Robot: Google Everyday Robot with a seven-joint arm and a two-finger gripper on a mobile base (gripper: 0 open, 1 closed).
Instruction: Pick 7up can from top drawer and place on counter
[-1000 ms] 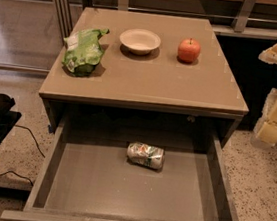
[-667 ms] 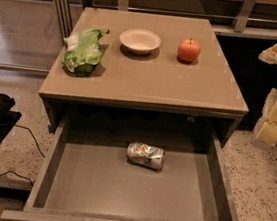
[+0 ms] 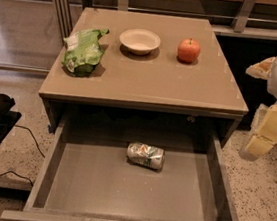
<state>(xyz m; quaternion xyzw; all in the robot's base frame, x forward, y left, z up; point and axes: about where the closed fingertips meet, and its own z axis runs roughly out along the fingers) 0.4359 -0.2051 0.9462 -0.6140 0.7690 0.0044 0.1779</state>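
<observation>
Sideways, 7up can (image 3: 145, 155), label unreadable, lies in top drawer (image 3: 118, 193); gripper (image 3: 265, 134) far right.

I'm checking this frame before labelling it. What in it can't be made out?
Camera view:
gripper, right of the counter: partly cut off by the right edge.
7up can, lying in the top drawer: print too blurred to read.
Drawer's back: dark under the counter's overhang.

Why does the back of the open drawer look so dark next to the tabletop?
Camera view: the counter overhangs the top drawer, shading its rear; the 7up can lies just in front of that shadow; the gripper, at the right edge, is brightly lit.
</observation>
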